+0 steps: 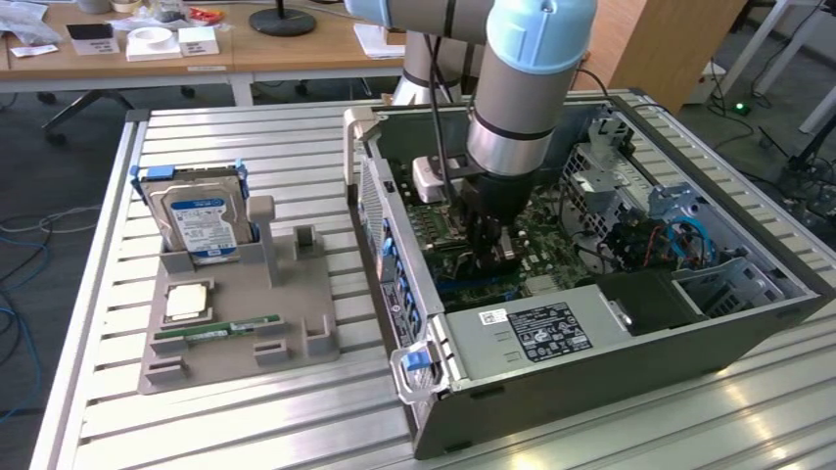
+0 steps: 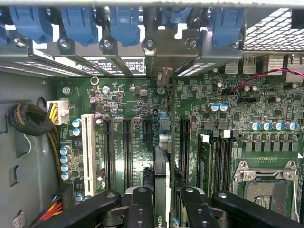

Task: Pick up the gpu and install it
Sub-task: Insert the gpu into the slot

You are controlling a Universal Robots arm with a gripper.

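Observation:
The arm reaches down into the open computer case [image 1: 575,382], with the gripper [image 1: 487,245] low over the green motherboard [image 1: 451,266]. In the wrist view the gripper [image 2: 161,202] is shut on the gpu [image 2: 161,168], a thin dark card seen edge-on between the two black fingers [image 2: 141,206]. The card stands upright over the motherboard [image 2: 123,95], in line with the gap between two long black slots [image 2: 127,152]. Whether its lower edge sits in a slot is hidden by the card itself.
Blue latches [image 2: 78,21] line the case's rear wall. A cable bundle [image 2: 28,118] lies beside a white slot [image 2: 87,152]; the CPU socket [image 2: 266,185] is on the other side. Outside the case, a grey holder [image 1: 235,343] carries a hard drive [image 1: 203,220] and RAM stick [image 1: 215,331].

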